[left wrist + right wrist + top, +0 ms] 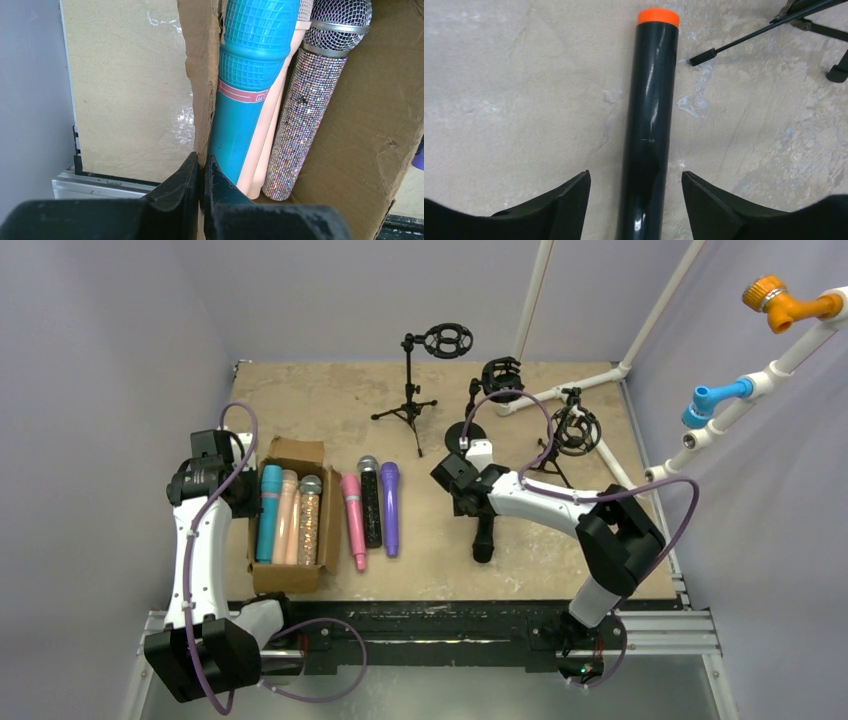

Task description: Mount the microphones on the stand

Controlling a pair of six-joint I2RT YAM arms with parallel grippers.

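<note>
My left gripper is shut on the left wall of a cardboard box. In the box lie a teal microphone, two peach ones and a silver glitter one. In the top view the left gripper sits at the box. Pink, black and purple microphones lie on the table. My right gripper is open, its fingers on either side of a black microphone with an orange end cap. That microphone lies flat under the right gripper.
Three black stands with ring mounts stand at the back: a tripod, a round-base one and another tripod. A stand leg shows beyond the black microphone. White pipes run along the back right.
</note>
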